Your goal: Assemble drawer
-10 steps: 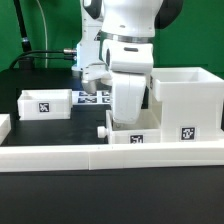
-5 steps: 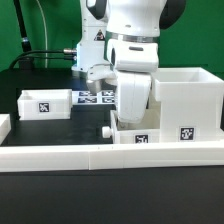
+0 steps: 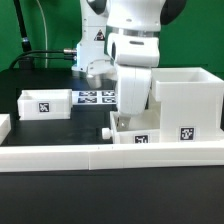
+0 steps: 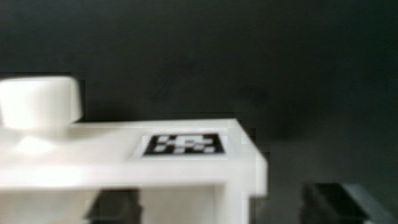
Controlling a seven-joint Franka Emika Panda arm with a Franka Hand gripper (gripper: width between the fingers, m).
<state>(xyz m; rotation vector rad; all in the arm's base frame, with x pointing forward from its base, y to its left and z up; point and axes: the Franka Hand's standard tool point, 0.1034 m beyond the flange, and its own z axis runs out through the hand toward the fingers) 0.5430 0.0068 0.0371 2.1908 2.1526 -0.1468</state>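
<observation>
The drawer's tall white housing (image 3: 186, 100) stands at the exterior view's right, open at the top, with a tag on its front. One knobbed tray (image 3: 135, 134) sits just beside it, its knob (image 3: 110, 131) pointing to the exterior view's left. My gripper (image 3: 128, 118) is lowered over this tray. In the wrist view the tray (image 4: 125, 160) shows its knob (image 4: 36, 100) and a tag (image 4: 183, 144). My gripper (image 4: 226, 205) is open there and straddles the tray's wall, one finger (image 4: 116, 205) inside and one outside. The second tray (image 3: 44, 103) lies at the left.
The long low white wall (image 3: 60, 155) runs across the front of the table. The marker board (image 3: 95, 98) lies flat behind the arm, between the left tray and the housing. Cables and a stand are at the back.
My arm has shifted toward the exterior view's right, and the tray under it has moved the same way, closer to the housing.
</observation>
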